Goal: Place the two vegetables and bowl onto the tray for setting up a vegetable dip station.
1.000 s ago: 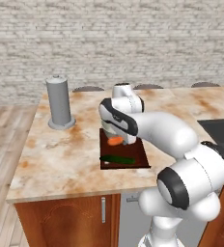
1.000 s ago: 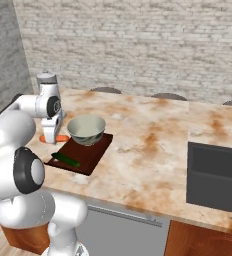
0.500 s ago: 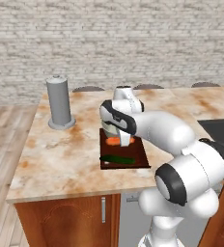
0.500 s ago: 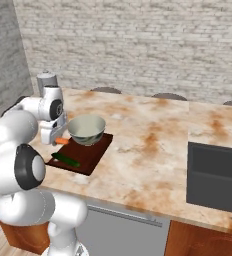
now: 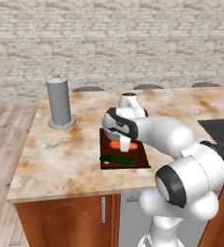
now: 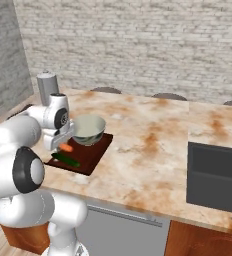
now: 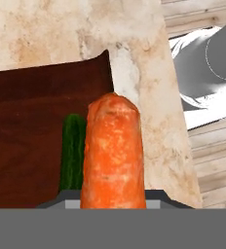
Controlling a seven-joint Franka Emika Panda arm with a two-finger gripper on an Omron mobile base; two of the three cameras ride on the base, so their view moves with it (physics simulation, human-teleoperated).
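Between our fingers [image 5: 125, 144] sits the carrot [image 7: 113, 151], clamped around its middle with the blunt tip pointing away from us. Half a second back we held it near the edge of the tray [image 6: 99, 151]; now it hangs over the board itself, just beside the bowl [image 6: 88, 129], and our hand has come lower.

We see the carrot as a stubby, tapered orange cone with a mottled, slightly rough skin. Beyond the fingers and alongside the carrot lies the slim dark green vegetable [image 7: 73, 151], smooth and rounded at its end, flat on the wood near the tray's front edge. The tray is a flat rectangle of dark reddish-brown wood with a faint grain. The bowl is round, deep and pale grey-green, smooth-sided, resting on the tray's far half.

The desk [image 5: 65, 154] has a polished marble top, cream with rusty veins, over wooden cabinet fronts. A tall grey cylinder [image 5: 59, 102] stands well apart from our fingers. A dark sink [image 6: 216, 176] is sunk into the top on the other side. A pale brick wall [image 5: 109, 43] closes the room, and the floor [image 5: 3, 144] is light wooden planks.
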